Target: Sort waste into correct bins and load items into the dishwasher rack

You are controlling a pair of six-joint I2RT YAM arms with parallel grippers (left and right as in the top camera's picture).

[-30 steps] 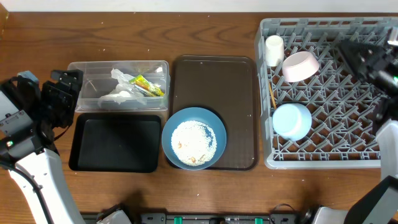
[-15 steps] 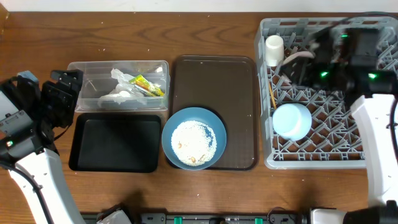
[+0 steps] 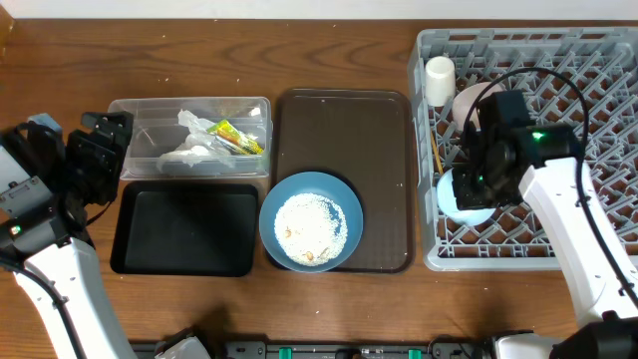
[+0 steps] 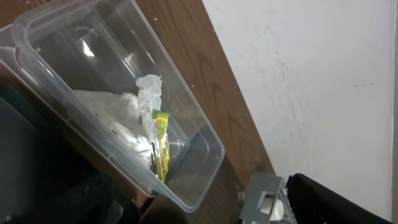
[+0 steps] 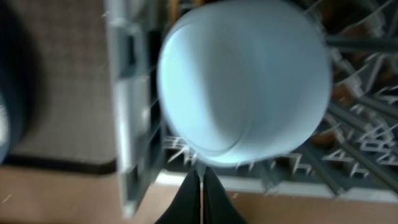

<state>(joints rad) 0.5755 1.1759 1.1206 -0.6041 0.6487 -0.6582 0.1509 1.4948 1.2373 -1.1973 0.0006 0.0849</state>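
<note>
Above light-grey pegged plastic rack [image 3: 498, 261], near-left corner, right gripper [image 5: 202, 186] closed, empty. Recommend gripping rice-laden dark blue bowl [image 3: 269, 219] by rim, level.

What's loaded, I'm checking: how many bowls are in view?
3: dark blue bowl on the brown tray; light blue bowl and pink bowl in the rack, partly under the right arm.

tub [image 3: 189, 101] behind shallow tray [image 3: 184, 231] | large bowl [image 3: 310, 180] on serving tray [image 3: 344, 130], right of those 2 | rack [image 3: 518, 38] far right
</note>
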